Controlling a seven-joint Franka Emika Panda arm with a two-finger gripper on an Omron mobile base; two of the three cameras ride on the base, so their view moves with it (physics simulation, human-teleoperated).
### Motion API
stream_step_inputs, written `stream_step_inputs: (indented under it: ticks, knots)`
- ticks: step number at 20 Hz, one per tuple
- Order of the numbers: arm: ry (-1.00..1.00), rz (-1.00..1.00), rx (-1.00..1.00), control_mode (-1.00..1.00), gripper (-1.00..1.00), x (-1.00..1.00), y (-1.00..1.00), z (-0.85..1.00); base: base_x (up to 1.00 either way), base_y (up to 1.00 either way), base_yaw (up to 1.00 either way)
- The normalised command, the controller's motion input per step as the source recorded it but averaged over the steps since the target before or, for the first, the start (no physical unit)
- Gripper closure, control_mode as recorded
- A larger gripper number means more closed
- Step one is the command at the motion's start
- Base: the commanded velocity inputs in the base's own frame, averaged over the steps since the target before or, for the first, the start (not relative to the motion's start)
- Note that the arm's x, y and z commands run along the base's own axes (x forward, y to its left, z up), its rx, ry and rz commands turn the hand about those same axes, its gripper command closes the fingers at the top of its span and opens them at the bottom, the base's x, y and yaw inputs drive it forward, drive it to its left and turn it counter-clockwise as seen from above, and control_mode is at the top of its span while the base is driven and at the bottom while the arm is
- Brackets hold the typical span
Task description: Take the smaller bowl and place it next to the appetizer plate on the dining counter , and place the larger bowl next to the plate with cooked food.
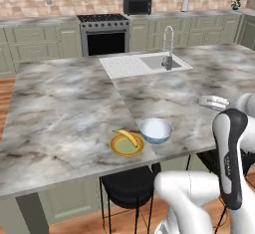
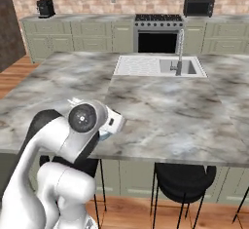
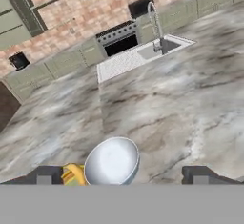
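The smaller bowl (image 1: pixel 156 130), blue outside and pale inside, stands upright on the dining counter (image 1: pixel 64 103) near its front edge. It sits just right of the appetizer plate (image 1: pixel 126 144), a small yellow plate bearing a curved yellow piece. In the hand view the bowl (image 3: pixel 112 161) lies low in the middle with the yellow plate (image 3: pixel 72 175) at its left. My gripper (image 3: pixel 122 176) is open, raised off to the right of the bowl, its dark fingertips (image 3: pixel 45 175) spread wide with nothing between them. The larger bowl and the plate with cooked food are out of view.
A sink (image 1: pixel 154 61) with a tall faucet (image 1: pixel 169 49) is set into the counter's far side. Black stools (image 1: pixel 130 185) stand under the near edge. A stove (image 1: pixel 103 34) and green cabinets line the brick back wall.
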Motion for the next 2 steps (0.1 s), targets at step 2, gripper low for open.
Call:
stream_step_inputs:
  ticks: [2]
  knots:
    - [0.00, 0.00, 0.00, -1.00, -1.00, -0.13, -0.54, 0.60, 0.00, 0.00, 0.00]
